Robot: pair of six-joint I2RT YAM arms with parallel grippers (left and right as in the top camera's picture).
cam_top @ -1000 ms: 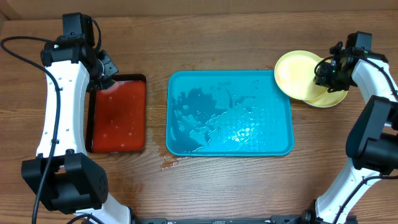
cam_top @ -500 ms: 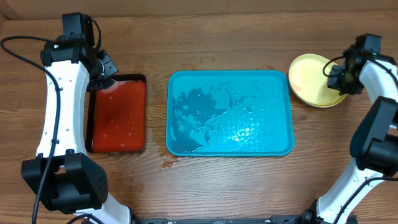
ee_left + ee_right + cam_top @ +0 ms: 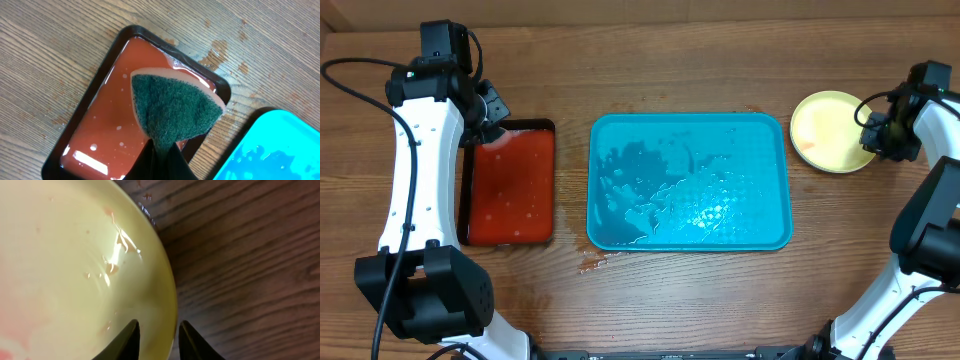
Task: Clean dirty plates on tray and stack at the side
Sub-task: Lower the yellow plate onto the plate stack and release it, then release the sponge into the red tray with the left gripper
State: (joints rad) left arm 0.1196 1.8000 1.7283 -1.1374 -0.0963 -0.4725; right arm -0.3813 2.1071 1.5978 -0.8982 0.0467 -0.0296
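The turquoise tray (image 3: pixel 690 235) lies mid-table, wet and with no plates on it. A pale yellow-green plate (image 3: pixel 828 130) rests stacked on another plate right of the tray, with a faint red smear; the plate under it is hidden. My right gripper (image 3: pixel 877 135) is at its right edge. In the right wrist view the plate (image 3: pixel 65 265) fills the left, and the gripper (image 3: pixel 159 330) straddles its rim, one finger inside and one outside. My left gripper (image 3: pixel 161 150) is shut on a green-and-pink sponge (image 3: pixel 175 107) above the black tray.
A black tray (image 3: pixel 463 200) holding red liquid sits left of the turquoise one; the tray's corner (image 3: pixel 280 150) shows in the left wrist view. Small wet spots mark the wood in front of the turquoise tray (image 3: pixel 592 265). Cables trail beside both arms.
My right gripper carried the plate rightward from over the tray's right rim and lowered it onto another plate beside the tray. The left arm and sponge stayed still.
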